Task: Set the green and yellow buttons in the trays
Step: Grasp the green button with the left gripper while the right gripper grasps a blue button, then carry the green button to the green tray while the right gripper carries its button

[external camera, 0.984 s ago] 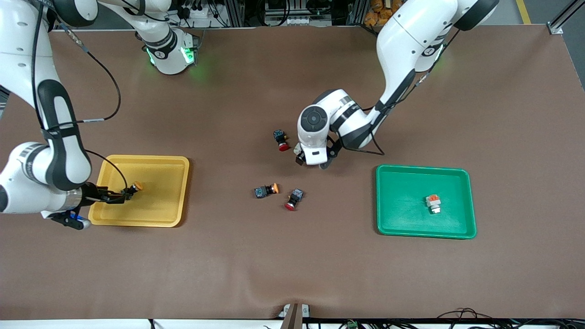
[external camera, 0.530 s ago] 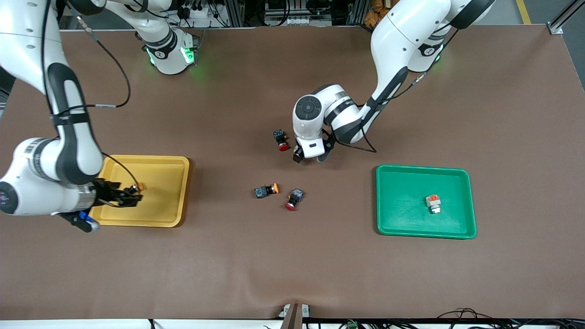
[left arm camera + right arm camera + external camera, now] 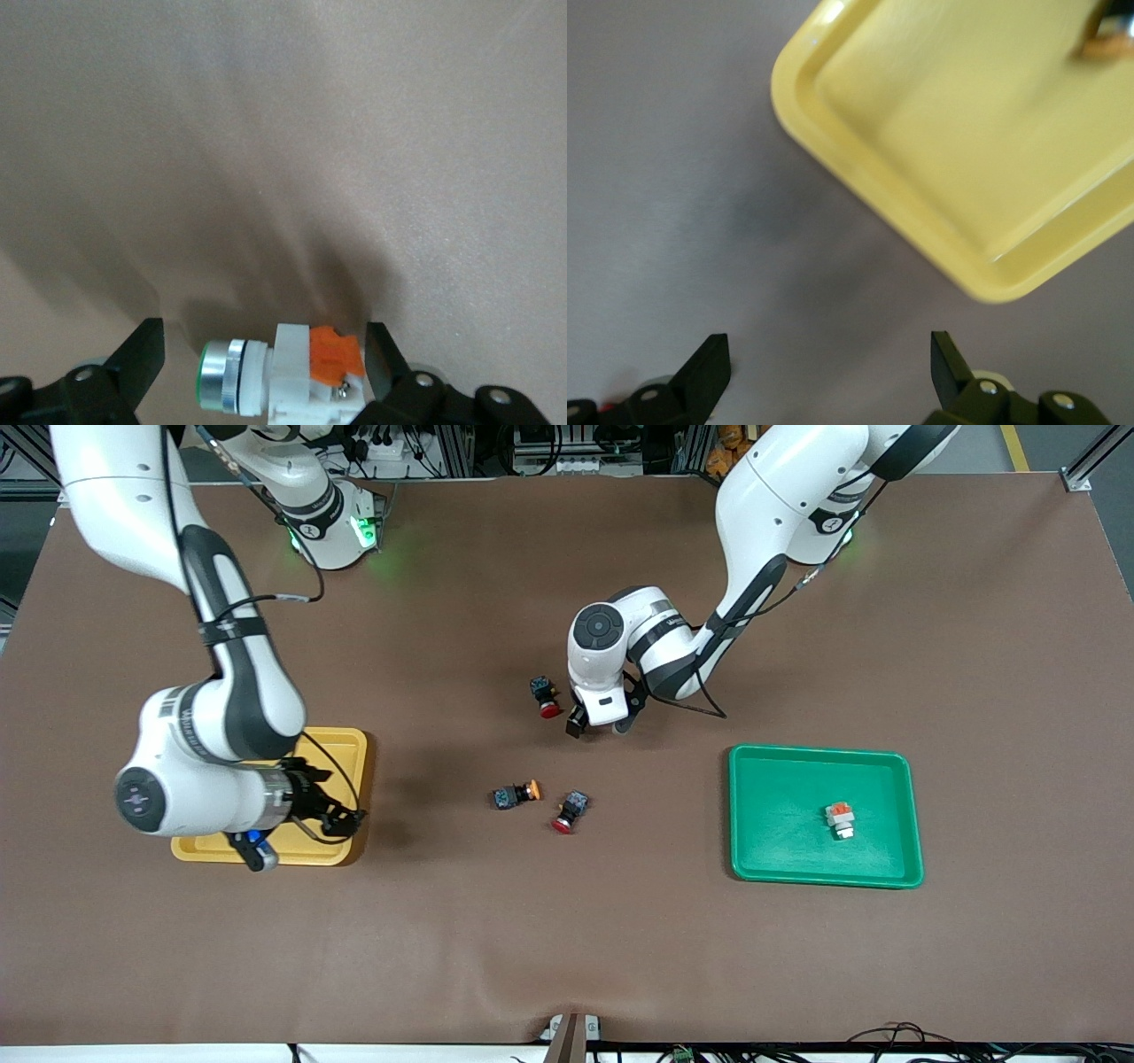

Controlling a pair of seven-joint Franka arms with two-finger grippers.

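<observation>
Brown matting covers the whole surface (image 3: 567, 939), with both arm bases along its upper edge in the front view. Toward the right arm's end lies the yellow tray (image 3: 341, 748), mostly hidden under the right arm; the right pincer (image 3: 341, 821) hangs over the tray's corner with its jaws spread wide and nothing between them. In the right wrist view an orange-capped switch (image 3: 1105, 40) shows inside the tray, at the picture's edge. Toward the left arm's end lies the green tray (image 3: 780, 779), holding a white-bodied switch (image 3: 839, 820) with an orange part. Mid-surface, the left pincer (image 3: 598, 729) is low, jaws wide on either side of a second white-bodied switch (image 3: 283, 379) lying on the mat, not gripped. Beside it rests a red-capped switch (image 3: 545, 696); nearer the camera lie an orange-capped dark switch (image 3: 516, 794) and another red-capped switch (image 3: 569, 811).
</observation>
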